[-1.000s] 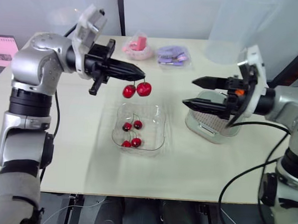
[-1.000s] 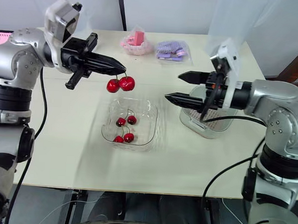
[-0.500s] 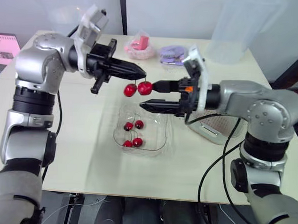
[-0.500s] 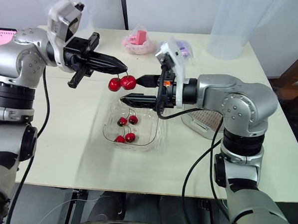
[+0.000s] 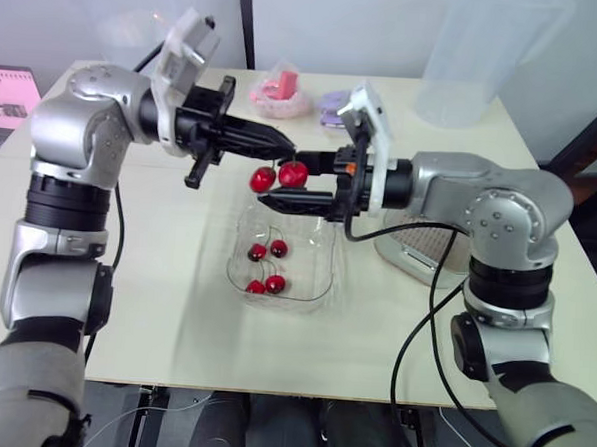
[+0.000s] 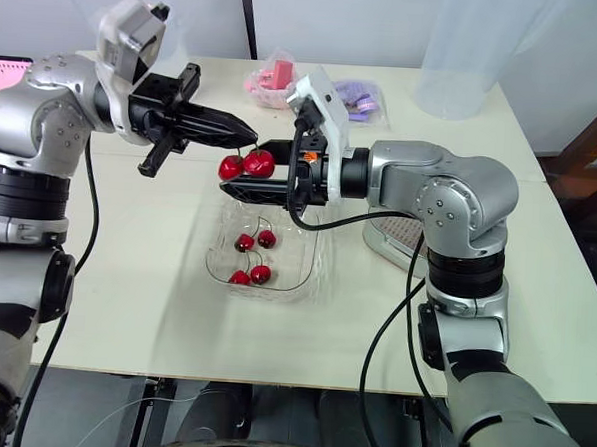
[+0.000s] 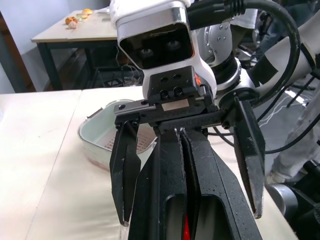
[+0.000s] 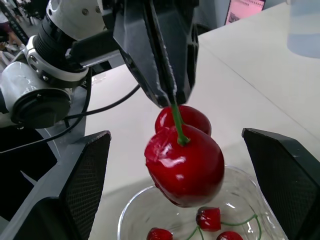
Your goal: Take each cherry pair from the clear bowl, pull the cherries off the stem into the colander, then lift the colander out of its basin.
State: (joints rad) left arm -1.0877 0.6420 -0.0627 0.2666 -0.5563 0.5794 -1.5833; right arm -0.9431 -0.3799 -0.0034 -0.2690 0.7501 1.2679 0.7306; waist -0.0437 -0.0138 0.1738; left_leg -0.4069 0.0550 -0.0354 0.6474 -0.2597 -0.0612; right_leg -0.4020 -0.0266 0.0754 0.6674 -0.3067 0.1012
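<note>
My left gripper [image 5: 285,147] is pinched on the stem of a cherry pair [image 5: 278,175], hanging at upper centre. My right gripper [image 5: 289,183] is spread wide, a finger either side of the fruit. Just below sits the clear bowl [image 5: 322,260] holding more cherries [image 5: 267,267]. The colander [image 5: 428,242] rests in its basin [image 5: 393,257], right of centre.

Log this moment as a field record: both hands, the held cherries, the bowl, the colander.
left hand: shut on the stem of the cherry pair, above the clear bowl
right hand: open, straddling the cherries
cherry pair: both cherries attached
clear bowl: four cherries inside
colander: seated in its basin
</note>
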